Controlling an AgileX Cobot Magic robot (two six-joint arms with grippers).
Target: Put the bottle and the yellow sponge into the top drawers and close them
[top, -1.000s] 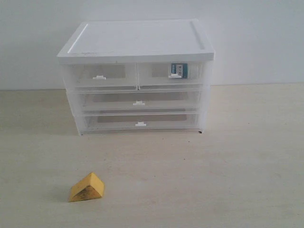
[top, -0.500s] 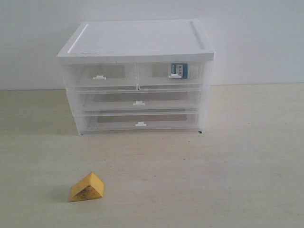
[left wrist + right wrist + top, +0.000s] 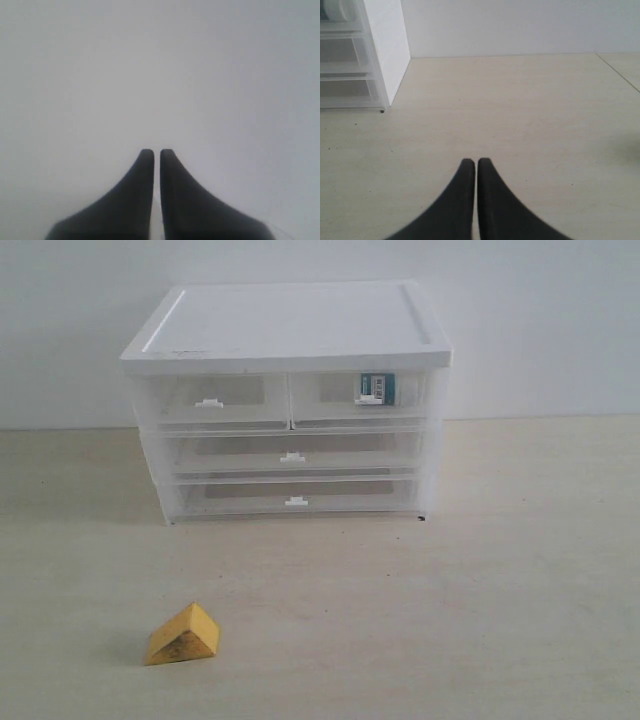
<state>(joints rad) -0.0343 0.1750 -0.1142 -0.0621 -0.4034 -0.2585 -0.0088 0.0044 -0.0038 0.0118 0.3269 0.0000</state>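
Bottle label print too small to read, cabinet cropped by right wrist view's edge

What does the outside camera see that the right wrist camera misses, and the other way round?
Only the exterior view shows the yellow sponge lying on the table in front of the cabinet, the cabinet's whole front, and the bottle inside the right-hand one of the top drawers. Only the right wrist view shows the right gripper, jaws shut, holding nothing. Both show the white cabinet and the pale table.
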